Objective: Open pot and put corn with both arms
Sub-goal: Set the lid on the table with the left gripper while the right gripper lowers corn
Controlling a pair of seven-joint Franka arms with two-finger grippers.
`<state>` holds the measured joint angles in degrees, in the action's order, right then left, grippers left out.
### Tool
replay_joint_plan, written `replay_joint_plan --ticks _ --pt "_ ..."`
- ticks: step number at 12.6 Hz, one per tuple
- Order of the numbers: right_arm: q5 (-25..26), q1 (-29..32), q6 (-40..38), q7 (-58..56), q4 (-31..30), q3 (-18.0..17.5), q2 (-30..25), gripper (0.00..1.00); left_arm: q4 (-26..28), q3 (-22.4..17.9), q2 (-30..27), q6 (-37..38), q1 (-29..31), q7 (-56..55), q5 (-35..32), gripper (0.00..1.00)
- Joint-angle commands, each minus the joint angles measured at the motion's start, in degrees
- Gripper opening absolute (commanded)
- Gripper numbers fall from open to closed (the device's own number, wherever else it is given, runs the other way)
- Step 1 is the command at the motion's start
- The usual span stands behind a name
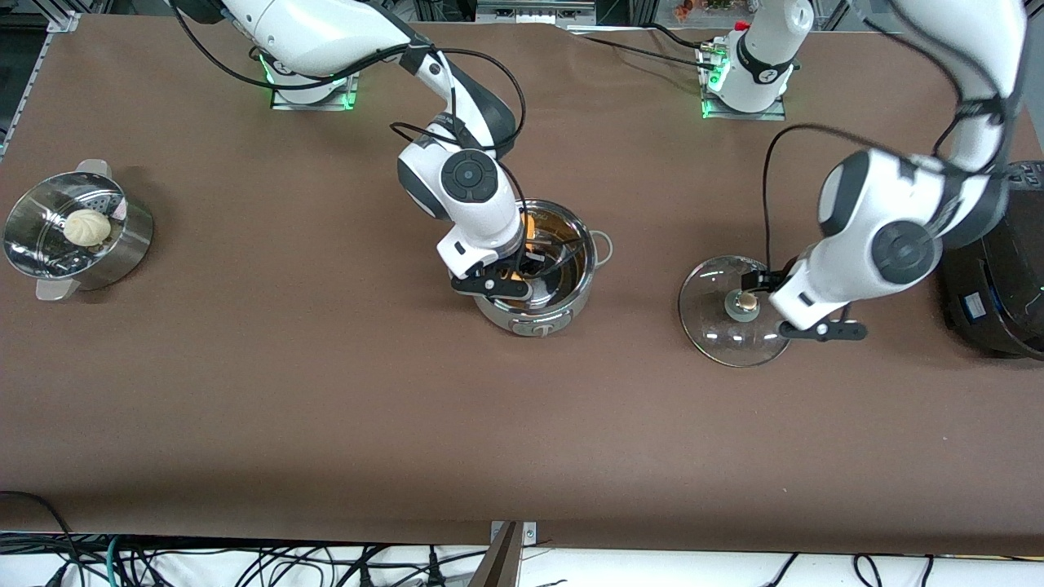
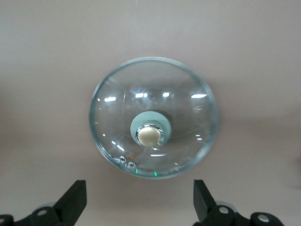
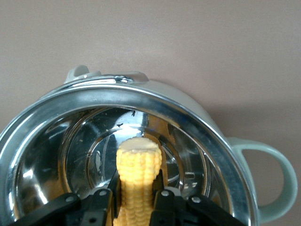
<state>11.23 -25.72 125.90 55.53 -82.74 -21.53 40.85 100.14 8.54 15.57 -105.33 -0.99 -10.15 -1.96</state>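
Observation:
The steel pot stands open mid-table, its control knob facing the front camera. My right gripper reaches into it and is shut on the yellow corn. In the right wrist view the corn stands between the fingers, pointing down into the pot. The glass lid with its tan knob lies on the table beside the pot, toward the left arm's end. My left gripper hovers over it, open and empty. The left wrist view shows the lid below the gripper.
A perforated steel steamer basket holding a white bun sits at the right arm's end of the table. A large black cooker stands at the left arm's end, close to the left arm's wrist.

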Motion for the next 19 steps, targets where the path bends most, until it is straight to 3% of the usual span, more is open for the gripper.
replay_joint_plan --ticks 1,2,3,4,8,10,13,15,19 --pt "2.21 -0.74 -0.40 1.15 1.88 0.00 1.33 0.00 -5.62 0.25 -7.56 8.09 -0.33 -0.40 3.81 1.00" --pt "3.35 -0.82 0.21 1.85 1.88 0.00 2.03 0.00 -11.23 0.08 -7.83 12.12 -0.41 -1.10 2.84 1.00" --pt "3.97 -0.83 1.35 2.03 1.79 0.00 2.56 0.63 -15.90 -0.19 -7.48 14.43 -0.41 -1.28 2.75 1.00" --pt "4.41 -0.83 1.54 2.03 1.79 0.00 2.74 0.98 -16.55 -0.10 -7.74 16.80 -0.41 -1.19 3.09 1.00" --pt "7.14 -1.44 0.23 1.33 1.97 -0.09 1.96 1.00 -14.81 -0.36 -10.81 18.67 0.02 -0.58 2.83 1.00" --pt "6.79 0.65 -5.28 -1.46 2.93 0.18 -2.24 1.00 -14.54 -0.54 -11.26 18.76 0.02 -0.58 2.75 1.00" --pt "0.14 11.45 -22.13 -19.88 11.34 -0.18 -7.79 1.00 -14.54 -0.19 -11.26 18.84 -0.06 -0.58 2.66 1.00" --pt "-0.51 19.09 -29.28 -31.66 15.14 -0.26 -9.46 1.00 -14.54 -0.45 -11.26 19.02 0.02 -0.58 2.66 1.00" --pt "-0.16 29.65 -39.05 -40.83 16.30 0.18 -14.47 1.00 -14.54 -0.19 -11.26 19.37 -0.06 -0.66 2.66 1.00"
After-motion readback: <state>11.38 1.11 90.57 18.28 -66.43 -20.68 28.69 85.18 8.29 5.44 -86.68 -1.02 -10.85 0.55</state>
